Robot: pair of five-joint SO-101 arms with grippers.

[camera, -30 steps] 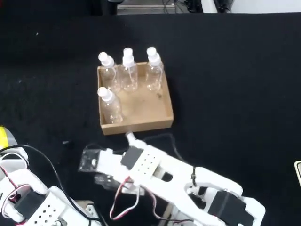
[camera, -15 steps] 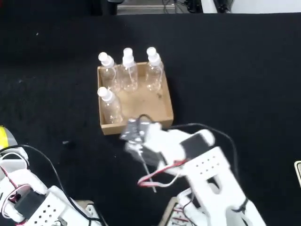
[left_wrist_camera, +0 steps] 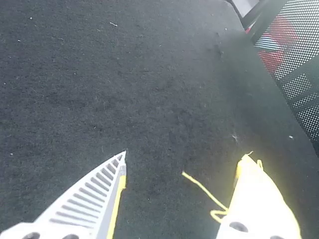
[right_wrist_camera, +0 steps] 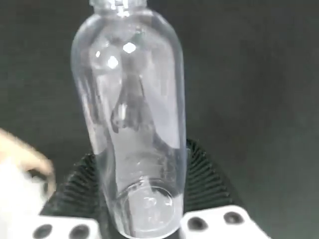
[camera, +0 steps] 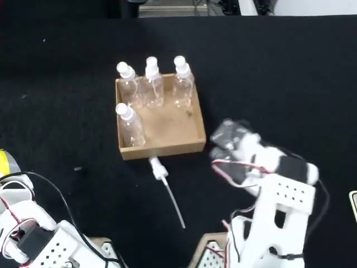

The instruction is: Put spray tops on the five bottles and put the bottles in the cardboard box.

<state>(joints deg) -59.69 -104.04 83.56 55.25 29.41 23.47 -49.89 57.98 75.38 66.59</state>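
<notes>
The black surface (camera: 290,67) carries the box (camera: 192,146), with four capped bottles (camera: 133,125) standing inside it. Right of the box, the right end effector (camera: 231,142) is clenched on the fifth bottle (right_wrist_camera: 129,114), near its base, with the neck bare. The left end effector (left_wrist_camera: 183,157) hangs released over the surface. The fifth bottle looks light, thin-walled, slick and easily squashed, so a gentle hold on the body suits it. The spray top (camera: 158,167) lies just in front of the box. Its thin tube looks bendy, so it is best taken by the head.
</notes>
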